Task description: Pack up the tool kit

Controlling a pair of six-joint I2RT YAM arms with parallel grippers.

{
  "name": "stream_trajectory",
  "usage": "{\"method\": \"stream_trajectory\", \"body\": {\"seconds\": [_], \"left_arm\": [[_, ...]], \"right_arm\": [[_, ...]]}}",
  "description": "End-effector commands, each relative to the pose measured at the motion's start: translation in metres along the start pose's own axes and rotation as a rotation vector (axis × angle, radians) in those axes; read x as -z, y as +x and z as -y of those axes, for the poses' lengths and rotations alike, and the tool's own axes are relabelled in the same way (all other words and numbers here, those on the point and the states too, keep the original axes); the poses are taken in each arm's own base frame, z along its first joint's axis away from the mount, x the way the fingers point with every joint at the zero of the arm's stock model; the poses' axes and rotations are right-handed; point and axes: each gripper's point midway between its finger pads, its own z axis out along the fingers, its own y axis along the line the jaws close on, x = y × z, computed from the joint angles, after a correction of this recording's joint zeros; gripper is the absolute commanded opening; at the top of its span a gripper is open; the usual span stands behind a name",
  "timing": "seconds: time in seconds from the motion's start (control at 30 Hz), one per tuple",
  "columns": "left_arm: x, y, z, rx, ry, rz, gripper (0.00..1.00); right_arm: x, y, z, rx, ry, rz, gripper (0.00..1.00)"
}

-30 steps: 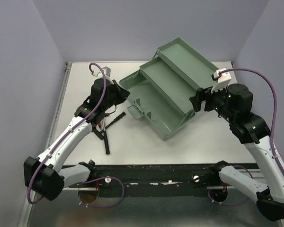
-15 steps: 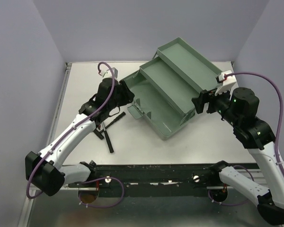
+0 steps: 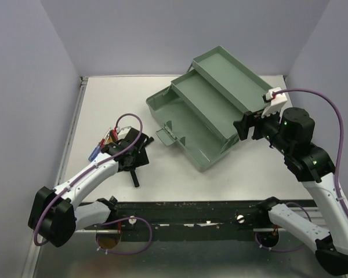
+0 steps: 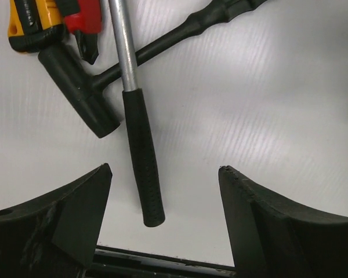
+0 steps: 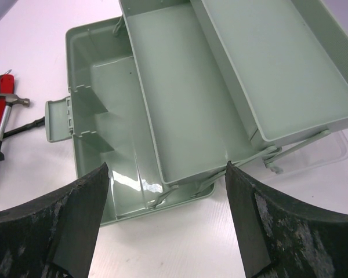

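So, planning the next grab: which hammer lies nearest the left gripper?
The steel-shafted hammer: its black grip ends between the open left gripper. The all-black mallet lies farther off, under it.

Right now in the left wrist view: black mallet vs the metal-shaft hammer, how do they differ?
Colour: the black mallet is black all over; the metal-shaft hammer has a bare shiny shaft above a black grip.
Pose: the mallet runs diagonally, head at lower left; the hammer runs nearly top to bottom.
Stacking: the hammer's shaft crosses over the mallet's handle.
Both lie on the white table, outside the tool kit.
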Motion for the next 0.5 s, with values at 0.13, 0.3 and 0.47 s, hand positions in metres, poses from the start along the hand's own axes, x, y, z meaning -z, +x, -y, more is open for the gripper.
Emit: {"method": "stream_trajectory", "body": {"seconds": [0.13,0.3,0.47], "left_arm": [[-0.032,0.022,-0.019,0.045,-0.099,-0.025,0.79],[-0.053,0.034,-0.003,0.071,-0.042,-0.070,0.72],[-0.064,0.041,-0.001,0.108,-0.024,-0.061,0.57]], "right_arm": [[0.005,-0.001,0.000,-0.003,0.001,0.026,0.89],[0.003,-0.002,0.000,-0.004,0.002,0.024,0.89],[0.002,0.001,0.003,0.000,0.018,0.015,0.89]]}}
